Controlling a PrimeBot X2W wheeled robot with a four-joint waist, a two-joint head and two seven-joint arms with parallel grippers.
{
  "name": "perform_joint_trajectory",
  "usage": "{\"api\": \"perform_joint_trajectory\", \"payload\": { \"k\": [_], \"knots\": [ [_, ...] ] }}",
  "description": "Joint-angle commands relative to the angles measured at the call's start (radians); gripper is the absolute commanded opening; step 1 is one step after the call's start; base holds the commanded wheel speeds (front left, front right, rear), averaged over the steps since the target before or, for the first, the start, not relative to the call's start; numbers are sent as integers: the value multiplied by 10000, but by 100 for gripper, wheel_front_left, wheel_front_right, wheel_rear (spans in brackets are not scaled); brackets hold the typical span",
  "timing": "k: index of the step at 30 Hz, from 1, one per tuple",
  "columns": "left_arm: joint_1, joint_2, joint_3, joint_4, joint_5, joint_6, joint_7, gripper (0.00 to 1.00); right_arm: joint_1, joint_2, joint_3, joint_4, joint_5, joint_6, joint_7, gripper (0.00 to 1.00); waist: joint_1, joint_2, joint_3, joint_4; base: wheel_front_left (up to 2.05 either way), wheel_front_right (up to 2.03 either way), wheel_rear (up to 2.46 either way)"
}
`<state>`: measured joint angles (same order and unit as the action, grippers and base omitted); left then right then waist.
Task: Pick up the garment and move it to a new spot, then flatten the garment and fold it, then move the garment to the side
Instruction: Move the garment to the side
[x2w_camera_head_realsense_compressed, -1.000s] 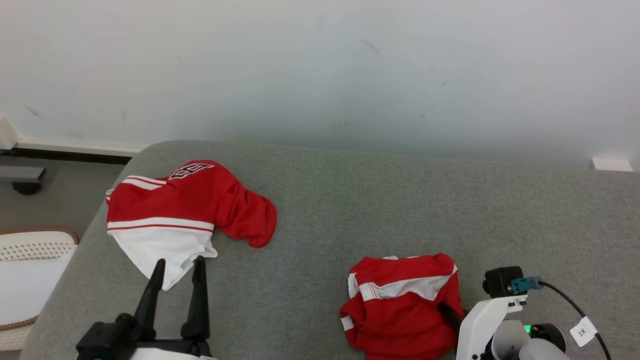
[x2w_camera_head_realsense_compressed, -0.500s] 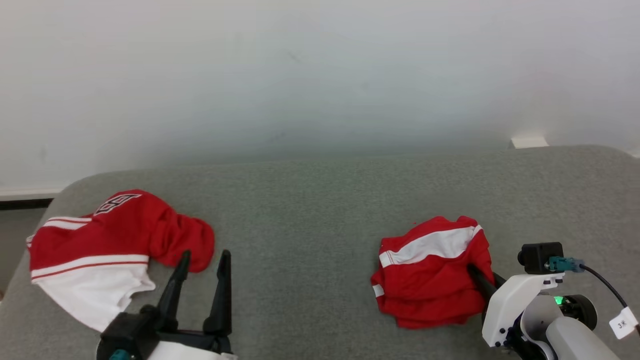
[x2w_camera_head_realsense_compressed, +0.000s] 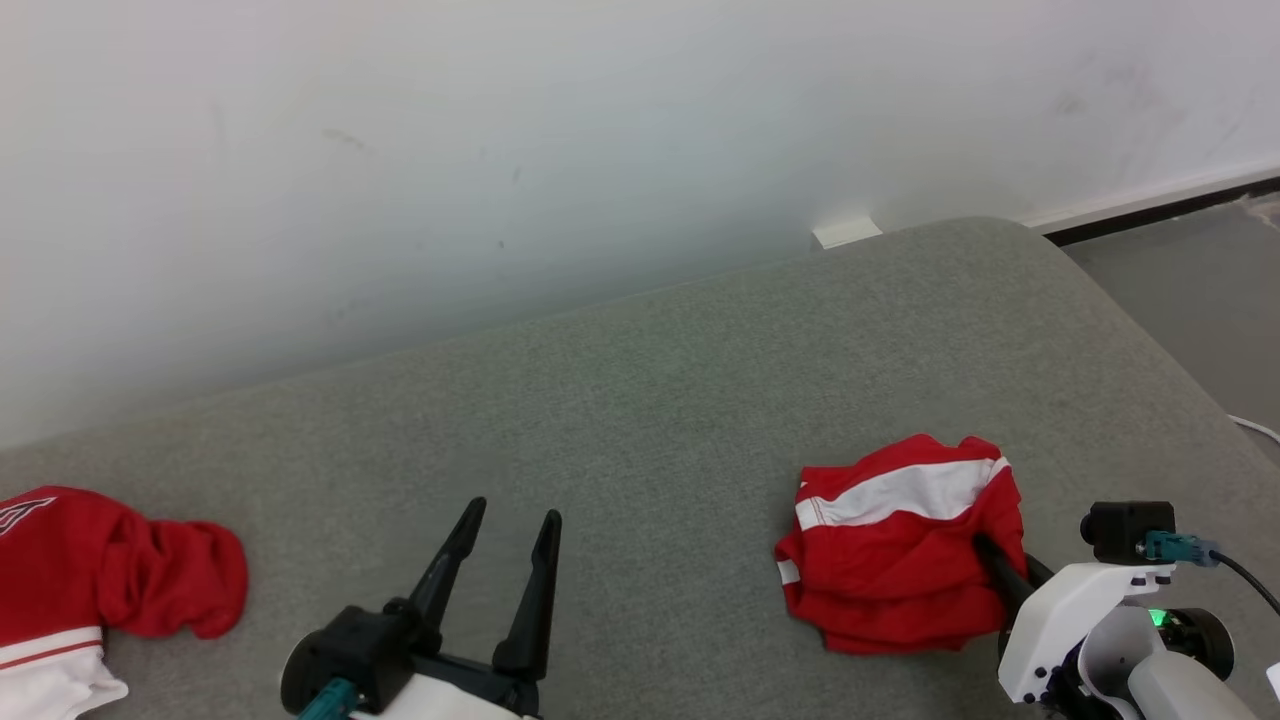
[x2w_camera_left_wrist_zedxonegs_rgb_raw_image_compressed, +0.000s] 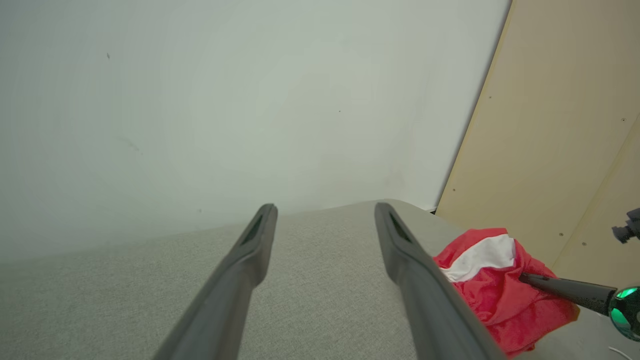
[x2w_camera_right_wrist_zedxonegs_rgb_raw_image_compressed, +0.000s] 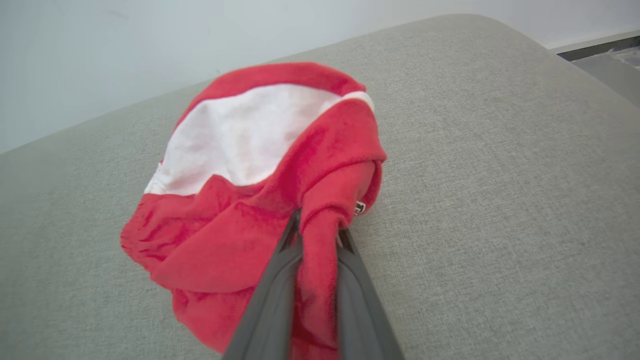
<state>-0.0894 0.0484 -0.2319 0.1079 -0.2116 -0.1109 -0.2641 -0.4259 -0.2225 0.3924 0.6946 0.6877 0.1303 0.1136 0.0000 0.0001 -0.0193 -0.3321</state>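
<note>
A bunched red garment with a white band lies on the grey sofa cushion at the right. My right gripper is shut on a fold of its red cloth at its right edge. The left gripper stands open above bare cushion at the lower middle, well left of the garment, with nothing between its fingers.
A second red and white garment with dark print lies at the cushion's far left. A pale wall runs behind the cushion. Grey floor drops off past the cushion's right end. A beige panel stands at the right.
The head camera has turned right, so the whole picture has shifted left. The held garment has stayed in the right gripper and sits further toward the cushion's right end. The left gripper stays open.
</note>
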Motion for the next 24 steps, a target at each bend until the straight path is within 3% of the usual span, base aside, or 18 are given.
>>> {"api": "perform_joint_trajectory", "payload": {
  "k": [1, 9, 17, 24],
  "knots": [
    [-81, 40, -15, 30, -8, 12, 0, 100, 45, -23, -29, -75, 97, 6, -63, 0, 0, -1, 131, -272, 0, 0, 0],
    [-559, 54, -88, 193, 580, -16, 0, 100, -672, -325, -70, -314, 306, 6, -496, 0, 0, -1, 1325, -5, 0, 0, 0],
    [-1280, 464, 15, -21, 869, -130, 0, 100, -2281, -1577, 280, 157, 108, 6, -944, 0, 0, -1, 3204, 691, 0, 0, 0],
    [-1691, 806, 177, -279, 927, -179, -1, 100, -3383, -2806, 385, 719, 63, 4, -960, 0, 0, -1, 4223, 959, 0, 0, 0]
  ]
}}
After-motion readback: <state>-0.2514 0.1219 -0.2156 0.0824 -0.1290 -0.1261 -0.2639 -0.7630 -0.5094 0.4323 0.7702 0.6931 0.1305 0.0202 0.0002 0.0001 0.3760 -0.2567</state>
